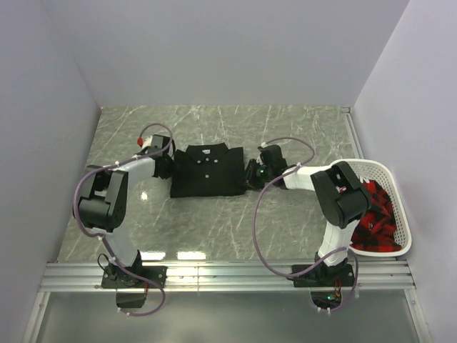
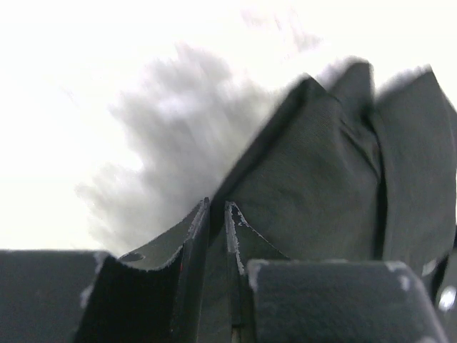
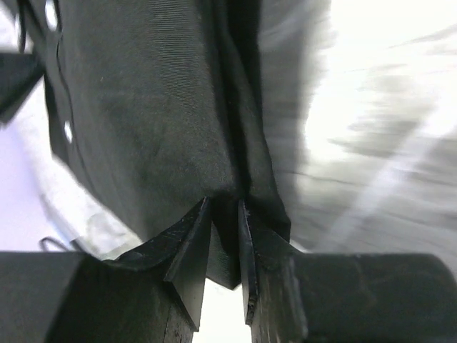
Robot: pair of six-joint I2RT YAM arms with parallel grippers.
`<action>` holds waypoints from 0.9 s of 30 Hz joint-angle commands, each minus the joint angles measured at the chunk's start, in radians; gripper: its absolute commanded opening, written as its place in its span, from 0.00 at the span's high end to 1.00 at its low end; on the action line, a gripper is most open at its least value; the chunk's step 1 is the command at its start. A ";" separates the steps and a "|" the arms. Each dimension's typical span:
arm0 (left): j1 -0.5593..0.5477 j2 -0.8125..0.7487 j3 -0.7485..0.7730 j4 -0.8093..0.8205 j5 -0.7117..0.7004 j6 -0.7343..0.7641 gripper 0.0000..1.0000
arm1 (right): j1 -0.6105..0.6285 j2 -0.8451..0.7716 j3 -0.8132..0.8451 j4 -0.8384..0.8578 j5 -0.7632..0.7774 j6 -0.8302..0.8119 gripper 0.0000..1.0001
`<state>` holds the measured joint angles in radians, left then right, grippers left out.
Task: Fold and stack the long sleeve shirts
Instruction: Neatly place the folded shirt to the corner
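A black collared long sleeve shirt [image 1: 207, 171] with small pale buttons lies folded into a rectangle on the table's middle, collar at the far side. My left gripper [image 1: 168, 167] is at its left edge, and the left wrist view shows it [image 2: 216, 207] shut on a fold of the black shirt [image 2: 321, 179]. At the shirt's right edge my right gripper [image 1: 250, 174] is down low. In the right wrist view the right gripper [image 3: 223, 204] is shut on the black cloth [image 3: 157, 121], a corner of which pokes down between the fingers.
A white slatted basket [image 1: 395, 187] at the right edge holds red and black clothing [image 1: 375, 216]. The grey marbled table [image 1: 214, 229] is walled by white panels on three sides. A metal rail [image 1: 214, 275] runs along the near edge by the arm bases.
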<state>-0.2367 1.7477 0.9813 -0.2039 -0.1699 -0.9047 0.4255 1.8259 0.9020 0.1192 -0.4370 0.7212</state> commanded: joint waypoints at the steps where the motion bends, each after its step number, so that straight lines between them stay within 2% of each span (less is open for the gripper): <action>1: 0.060 0.056 0.083 -0.054 -0.072 0.053 0.79 | 0.044 0.038 0.043 0.121 -0.009 0.113 0.70; 6: 0.148 0.113 0.212 -0.052 -0.039 0.087 0.76 | 0.058 0.070 0.141 0.142 -0.019 0.165 0.67; 9: 0.152 0.049 0.232 -0.061 -0.036 0.090 0.66 | 0.059 0.003 0.159 0.079 0.033 0.124 0.61; 13: 0.151 -0.108 0.140 -0.054 -0.016 0.029 0.34 | 0.047 -0.121 0.143 -0.021 0.107 0.047 0.52; 15: 0.149 -0.216 0.082 -0.031 0.027 -0.040 0.18 | 0.039 -0.203 0.114 -0.041 0.130 0.031 0.44; 17: 0.137 -0.320 -0.018 -0.008 0.078 -0.112 0.09 | 0.021 -0.284 0.091 -0.070 0.139 0.008 0.39; 19: 0.097 -0.381 -0.105 0.004 0.087 -0.160 0.01 | 0.009 -0.344 0.051 -0.093 0.162 -0.012 0.38; 20: 0.077 -0.439 -0.136 0.009 0.089 -0.215 0.01 | -0.005 -0.399 0.040 -0.104 0.178 -0.020 0.34; 22: -0.001 -0.494 -0.235 0.041 0.087 -0.282 0.01 | -0.010 -0.456 0.014 -0.139 0.205 -0.051 0.34; 23: -0.033 -0.548 -0.271 0.058 0.075 -0.368 0.01 | -0.011 -0.506 0.006 -0.148 0.230 -0.061 0.34; 27: -0.194 -0.635 -0.423 0.167 -0.053 -0.574 0.04 | -0.024 -0.611 -0.055 -0.170 0.256 -0.088 0.34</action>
<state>-0.3519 1.1618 0.6312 -0.1314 -0.1371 -1.2575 0.4118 1.2816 0.8928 -0.0051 -0.2386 0.6827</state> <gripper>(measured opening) 0.963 0.664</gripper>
